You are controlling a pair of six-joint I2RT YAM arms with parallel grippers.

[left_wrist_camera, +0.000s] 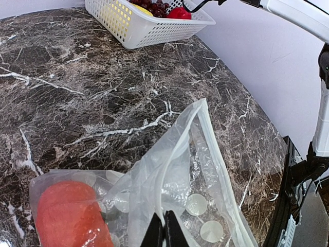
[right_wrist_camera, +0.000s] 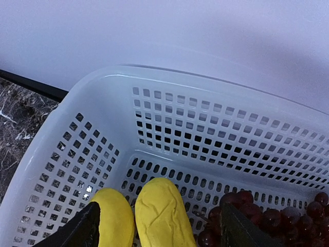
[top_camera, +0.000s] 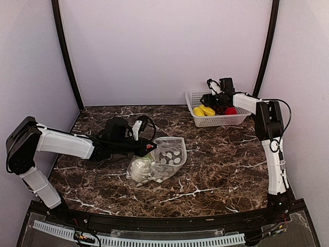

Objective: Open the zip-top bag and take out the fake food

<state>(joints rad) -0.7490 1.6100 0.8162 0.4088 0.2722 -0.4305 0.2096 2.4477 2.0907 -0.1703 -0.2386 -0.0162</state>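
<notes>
The zip-top bag (left_wrist_camera: 177, 154) was clear, glossy, crinkled plastic; the basket (right_wrist_camera: 205, 128) smooth white lattice plastic; the worktop (left_wrist_camera: 77, 103) polished dark marble-look.

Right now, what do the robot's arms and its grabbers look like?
Both the left arm and the right arm are white tubes joined by chunky black joints. Thin black cables loop beside the right arm's elbow. The left gripper has slim black fingers that come to a point. The right gripper has black fingers too, like dark wedges.
</notes>
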